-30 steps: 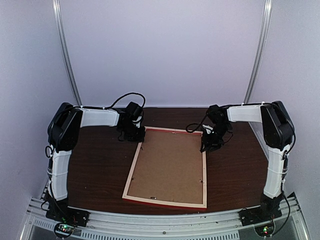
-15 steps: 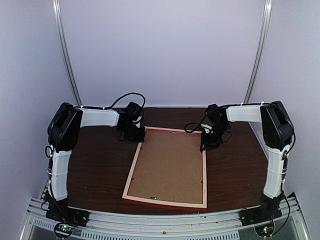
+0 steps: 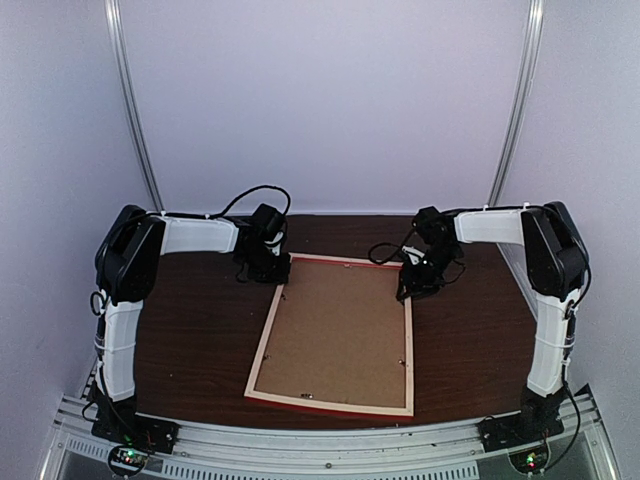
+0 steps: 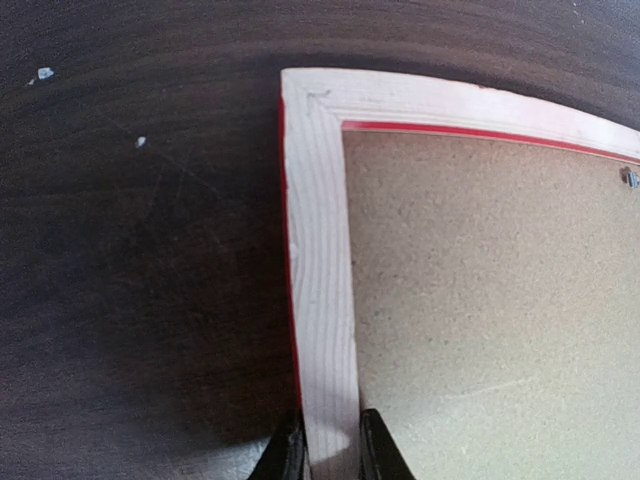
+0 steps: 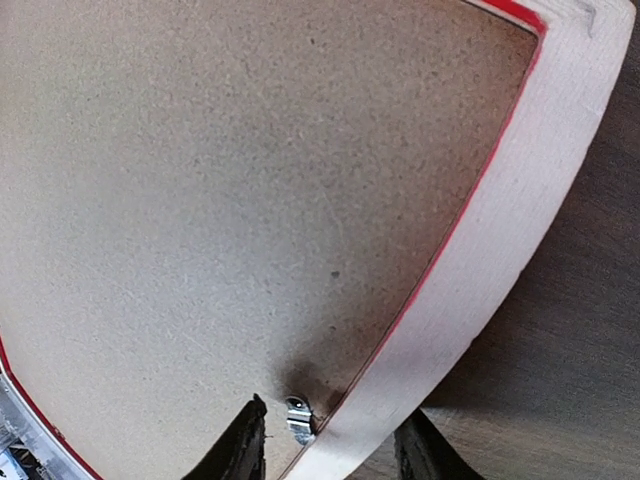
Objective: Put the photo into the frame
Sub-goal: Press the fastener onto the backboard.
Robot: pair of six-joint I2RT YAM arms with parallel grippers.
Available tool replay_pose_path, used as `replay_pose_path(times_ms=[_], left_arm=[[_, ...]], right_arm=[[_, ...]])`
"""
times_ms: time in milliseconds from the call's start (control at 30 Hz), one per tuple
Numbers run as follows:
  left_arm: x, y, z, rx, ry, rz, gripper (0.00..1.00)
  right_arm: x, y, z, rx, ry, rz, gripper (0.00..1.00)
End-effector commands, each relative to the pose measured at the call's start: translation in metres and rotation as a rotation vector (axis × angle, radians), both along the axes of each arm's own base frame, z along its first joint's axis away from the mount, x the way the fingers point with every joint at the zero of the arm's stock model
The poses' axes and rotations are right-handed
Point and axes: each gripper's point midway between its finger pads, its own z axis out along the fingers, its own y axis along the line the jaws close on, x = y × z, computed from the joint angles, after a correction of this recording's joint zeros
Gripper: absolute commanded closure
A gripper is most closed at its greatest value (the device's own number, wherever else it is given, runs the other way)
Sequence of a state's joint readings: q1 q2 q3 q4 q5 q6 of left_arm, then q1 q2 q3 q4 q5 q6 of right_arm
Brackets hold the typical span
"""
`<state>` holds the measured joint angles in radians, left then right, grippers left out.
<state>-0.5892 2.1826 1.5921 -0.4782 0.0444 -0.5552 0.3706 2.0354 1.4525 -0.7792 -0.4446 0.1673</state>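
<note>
My left gripper (image 4: 328, 455) clamps a rail of the face-down red, pale-backed wooden frame (image 4: 320, 250), steadying it; my right gripper (image 5: 330, 445) stands open astride its small metal tab (image 5: 297, 418).

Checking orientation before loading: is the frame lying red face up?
No, the frame shows its pale bare-wood back, with the brown backing board set inside.

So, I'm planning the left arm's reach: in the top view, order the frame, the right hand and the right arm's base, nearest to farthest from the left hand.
1. The frame: its far left corner is gripped by the left hand.
2. The right hand: at the frame's far right corner.
3. The right arm's base: near right.
</note>
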Motion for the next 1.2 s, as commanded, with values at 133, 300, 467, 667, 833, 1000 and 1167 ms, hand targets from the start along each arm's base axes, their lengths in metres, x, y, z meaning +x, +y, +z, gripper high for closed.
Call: replay_pose_path(times_ms=[133, 300, 467, 667, 833, 1000, 1167], left_arm=[[-0.012, 0.006, -0.013, 0.04, 0.031, -0.029, 0.83], [-0.012, 0.006, -0.014, 0.04, 0.032, -0.03, 0.83], [-0.011, 0.006, -0.013, 0.039, 0.03, -0.031, 0.83], [-0.011, 0.006, -0.013, 0.038, 0.028, -0.033, 0.83], [-0.011, 0.005, -0.013, 0.037, 0.03, -0.035, 0.83], [-0.011, 0.006, -0.013, 0.04, 0.03, -0.035, 0.83], [-0.01, 0.005, -0.011, 0.04, 0.024, -0.034, 0.81]], right_arm=[[-0.012, -0.009, -0.015, -0.099, 0.012, 0.05, 0.55], [-0.011, -0.013, -0.019, -0.148, 0.007, 0.058, 0.58], [-0.008, -0.012, -0.022, -0.148, 0.011, 0.046, 0.64], [-0.005, -0.012, -0.024, -0.15, 0.011, 0.043, 0.69], [0.0, -0.013, -0.025, -0.133, 0.01, 0.026, 0.72], [0.005, -0.009, -0.024, -0.074, 0.019, 0.005, 0.73], [0.004, 0.004, -0.015, 0.034, 0.034, -0.009, 0.58]])
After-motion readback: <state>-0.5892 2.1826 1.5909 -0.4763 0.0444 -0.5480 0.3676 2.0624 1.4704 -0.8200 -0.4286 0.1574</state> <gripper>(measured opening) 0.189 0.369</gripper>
